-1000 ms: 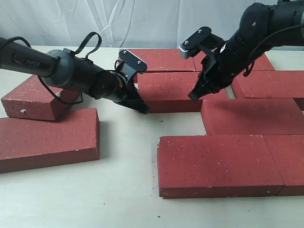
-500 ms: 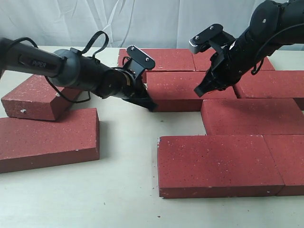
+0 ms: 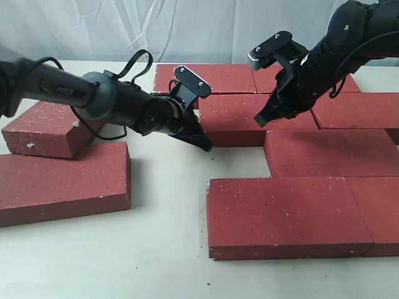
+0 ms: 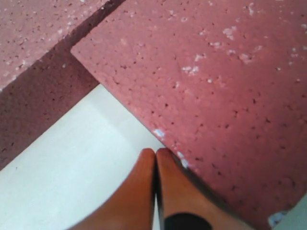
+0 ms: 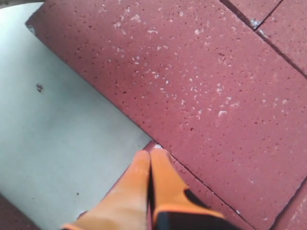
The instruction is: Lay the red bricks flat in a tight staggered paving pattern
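Observation:
Several red bricks lie flat in staggered rows at the right, among them the middle brick point(image 3: 249, 118), a back brick point(image 3: 209, 76), a third-row brick point(image 3: 330, 152) and a front brick point(image 3: 287, 215). Two loose bricks point(image 3: 65, 180) point(image 3: 47, 128) sit at the left, the back one tilted. My left gripper point(image 3: 204, 145) point(image 4: 156, 153) is shut and empty, its tips on the table against the middle brick's point(image 4: 216, 72) front-left corner. My right gripper point(image 3: 259, 120) point(image 5: 150, 154) is shut and empty, above the seam where the middle brick point(image 5: 192, 72) meets the third-row brick's corner point(image 5: 211, 191).
Pale tabletop point(image 3: 162, 237) shows between the loose left bricks and the paved group. A white curtain point(image 3: 187, 25) hangs behind. The left arm's cable loops over its wrist point(image 3: 140, 62). More bricks point(image 3: 355, 109) point(image 3: 380, 212) run off the right edge.
My left gripper moved right along the table, and the middle brick slid right with it. My right gripper shifted right a little, then held still.

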Robot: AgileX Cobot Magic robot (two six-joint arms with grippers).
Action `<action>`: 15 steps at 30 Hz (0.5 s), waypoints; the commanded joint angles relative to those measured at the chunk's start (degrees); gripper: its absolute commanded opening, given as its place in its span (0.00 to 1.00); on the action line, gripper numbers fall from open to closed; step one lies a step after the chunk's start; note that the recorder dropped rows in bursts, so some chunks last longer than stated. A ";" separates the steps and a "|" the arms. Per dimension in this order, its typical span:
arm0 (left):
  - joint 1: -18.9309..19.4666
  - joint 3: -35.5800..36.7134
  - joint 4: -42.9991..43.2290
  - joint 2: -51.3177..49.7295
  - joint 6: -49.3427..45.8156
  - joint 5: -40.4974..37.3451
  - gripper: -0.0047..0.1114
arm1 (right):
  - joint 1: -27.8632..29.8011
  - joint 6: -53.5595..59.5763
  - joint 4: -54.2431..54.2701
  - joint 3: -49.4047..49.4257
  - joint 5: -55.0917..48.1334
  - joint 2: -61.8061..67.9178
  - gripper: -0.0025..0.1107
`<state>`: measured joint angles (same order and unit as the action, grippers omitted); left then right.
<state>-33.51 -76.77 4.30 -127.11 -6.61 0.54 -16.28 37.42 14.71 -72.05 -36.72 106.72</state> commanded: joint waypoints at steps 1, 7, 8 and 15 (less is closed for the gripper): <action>-0.57 -1.16 -0.93 -1.61 0.18 0.66 0.04 | 0.27 -0.06 1.45 -0.28 1.08 -0.45 0.01; -2.28 -1.32 -0.44 -1.77 0.18 1.35 0.04 | 0.27 -0.06 1.72 -0.28 1.22 -0.45 0.01; -2.53 -1.32 -0.18 -1.77 0.18 1.63 0.04 | 0.27 -0.06 2.00 -0.28 1.20 -0.45 0.01; -2.33 -1.32 0.94 -1.77 0.18 1.29 0.04 | 0.27 -0.06 2.12 -0.28 1.20 -0.45 0.01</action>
<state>-34.82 -77.69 4.75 -128.83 -6.61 0.87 -16.28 37.42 16.65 -72.05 -36.00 106.72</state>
